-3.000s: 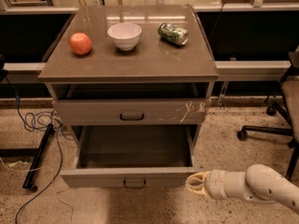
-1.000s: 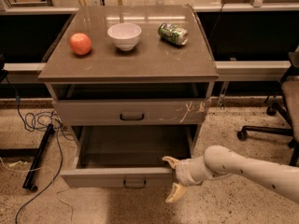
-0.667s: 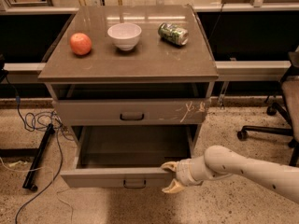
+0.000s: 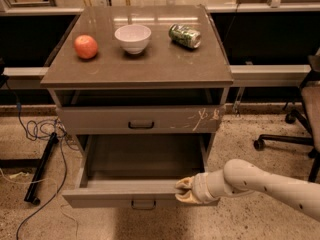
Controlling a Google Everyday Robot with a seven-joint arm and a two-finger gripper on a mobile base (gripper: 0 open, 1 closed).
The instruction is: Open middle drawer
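Observation:
The middle drawer (image 4: 115, 196) stands pulled far out of the grey-brown cabinet, its deep box bare inside, with a small dark bracket handle (image 4: 143, 203) on its plain front. My gripper (image 4: 184, 190) comes in from the right on a white arm. It sits at the top rim of the drawer front, right of the handle, closed on that rim. Above, the drawer front with whitish scratches (image 4: 100, 119) is pushed in.
On the cabinet top (image 4: 150, 66) stand a red apple (image 4: 86, 46), a white bowl (image 4: 132, 38) and a green can (image 4: 184, 36) on its side. An office chair base (image 4: 285, 136) is at the right. Cables (image 4: 40, 129) and a black stand leg (image 4: 42, 166) lie at the left.
My gripper has moved left from beside the cabinet to the drawer front's rim, and its spread fingers have drawn together there. The drawer has come out a little further.

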